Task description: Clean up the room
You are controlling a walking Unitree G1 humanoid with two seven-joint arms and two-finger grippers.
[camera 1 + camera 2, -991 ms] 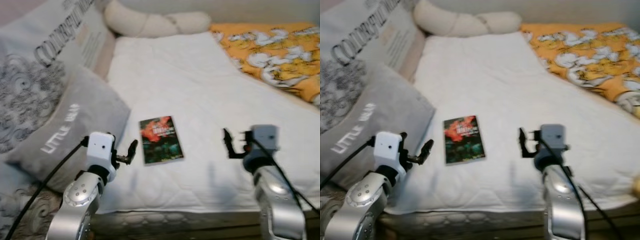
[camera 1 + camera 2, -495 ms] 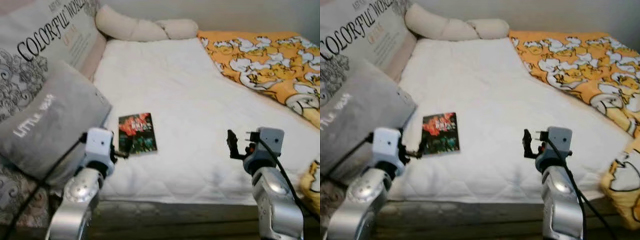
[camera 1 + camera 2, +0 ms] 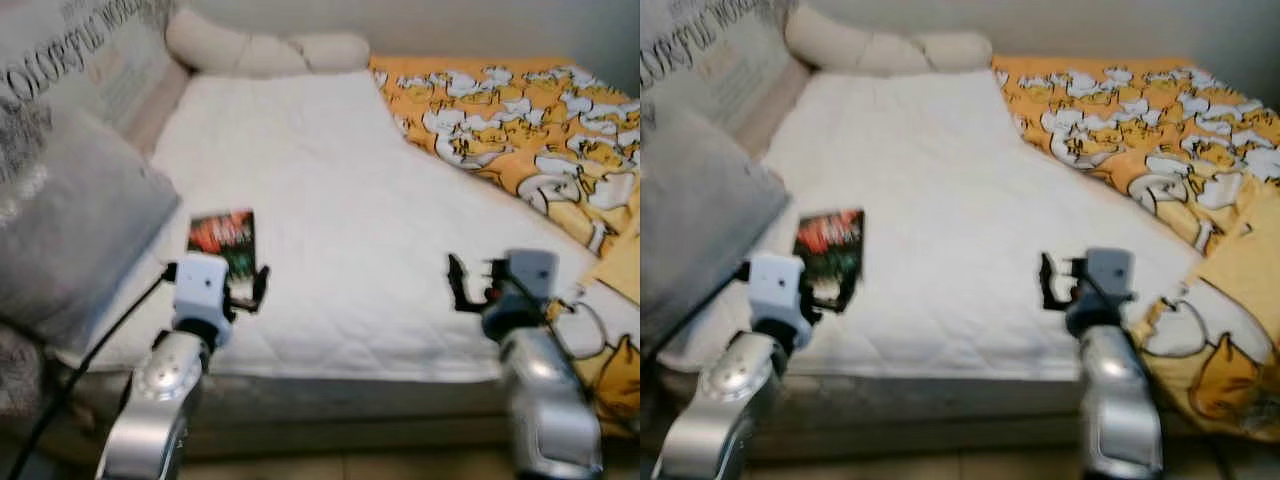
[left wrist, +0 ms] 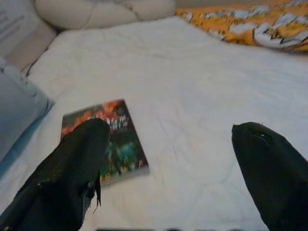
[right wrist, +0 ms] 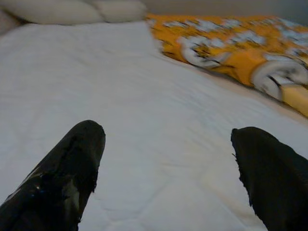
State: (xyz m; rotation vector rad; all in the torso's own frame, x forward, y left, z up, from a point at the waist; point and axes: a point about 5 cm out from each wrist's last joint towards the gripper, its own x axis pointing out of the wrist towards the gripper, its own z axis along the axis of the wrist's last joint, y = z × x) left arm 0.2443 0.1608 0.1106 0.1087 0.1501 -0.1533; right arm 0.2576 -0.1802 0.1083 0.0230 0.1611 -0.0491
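Observation:
A small book (image 3: 222,240) with a dark red and green cover lies flat on the white mattress (image 3: 330,190), near its left front corner. My left gripper (image 3: 250,292) hovers just in front of the book, open and holding nothing. In the left wrist view the book (image 4: 103,139) lies just ahead of one of the spread black fingers (image 4: 67,183). My right gripper (image 3: 460,285) hangs open over the mattress's front right part, with bare white quilt (image 5: 159,110) ahead of it.
A grey pillow (image 3: 70,220) and a large printed cushion (image 3: 70,60) lean at the bed's left. A long cream pillow (image 3: 260,50) lies across the far end. An orange duck-print blanket (image 3: 520,120) covers the right side and hangs over the front right corner.
The whole picture has slid left and the floor has come into view, so the camera moved. Both grippers keep the same open pose.

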